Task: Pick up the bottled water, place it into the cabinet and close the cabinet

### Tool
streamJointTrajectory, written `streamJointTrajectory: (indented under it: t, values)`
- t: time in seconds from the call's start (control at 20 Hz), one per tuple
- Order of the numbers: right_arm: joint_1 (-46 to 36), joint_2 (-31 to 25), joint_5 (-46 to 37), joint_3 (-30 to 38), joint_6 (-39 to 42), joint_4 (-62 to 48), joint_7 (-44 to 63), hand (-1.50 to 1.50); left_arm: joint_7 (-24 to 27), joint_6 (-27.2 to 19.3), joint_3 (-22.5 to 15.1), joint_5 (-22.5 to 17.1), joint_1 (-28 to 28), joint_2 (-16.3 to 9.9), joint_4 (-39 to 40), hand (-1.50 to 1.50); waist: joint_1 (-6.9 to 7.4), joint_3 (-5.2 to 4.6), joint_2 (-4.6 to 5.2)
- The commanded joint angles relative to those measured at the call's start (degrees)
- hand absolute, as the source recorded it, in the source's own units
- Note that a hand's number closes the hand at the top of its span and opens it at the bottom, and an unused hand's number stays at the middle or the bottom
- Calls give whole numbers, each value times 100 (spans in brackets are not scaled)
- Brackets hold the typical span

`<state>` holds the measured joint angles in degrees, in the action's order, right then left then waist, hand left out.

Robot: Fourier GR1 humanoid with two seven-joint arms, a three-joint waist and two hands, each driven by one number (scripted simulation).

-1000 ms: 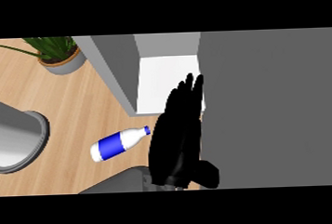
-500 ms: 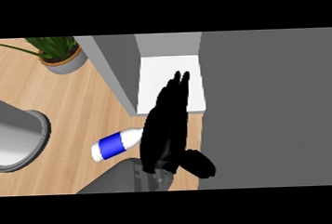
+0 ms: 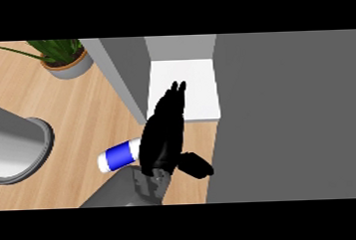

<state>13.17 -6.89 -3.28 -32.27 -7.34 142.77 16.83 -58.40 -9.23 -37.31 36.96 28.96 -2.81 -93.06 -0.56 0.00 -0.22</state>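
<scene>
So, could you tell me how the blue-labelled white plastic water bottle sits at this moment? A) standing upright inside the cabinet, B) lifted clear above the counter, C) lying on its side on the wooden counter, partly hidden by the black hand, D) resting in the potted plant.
C: the blue-labelled white plastic water bottle lies on its side on the wooden counter, its right end hidden behind the black hand, whose fingers stretch straight toward the open cabinet's white shelf.

Even, flat light over the pale wooden counter [image 3: 77, 120].
No glare; the black hand [image 3: 163, 137] shows no surface detail.
</scene>
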Motion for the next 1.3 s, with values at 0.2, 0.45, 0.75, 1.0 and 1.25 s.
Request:
streamJointTrajectory:
  t: [0.2, 0.45, 0.75, 1.0, 1.25]
  values:
    - [221, -369, -690, -387, -165, 823, 231, -150, 395, -59, 100, 284, -675, -235, -17, -150, -1, -2, -9]
    - [27, -279, -692, -371, -423, 536, 136, -150, 1005, 135, 464, 105, -1023, -694, 61, -150, 26, -2, 0]
    - [-347, -336, -551, -228, -534, 293, 265, -150, 1728, -69, 706, 40, -1313, -639, 717, -150, 27, -3, 19]
    - [122, -701, -659, -527, -609, 821, 198, -150, 2245, 134, 1133, -279, -1433, -986, 870, -150, -7, -4, 7]
    - [-282, -695, -659, -480, -712, 936, 630, -150, 2814, -155, 1099, -228, -1659, -796, 1485, -150, -19, -12, 17]
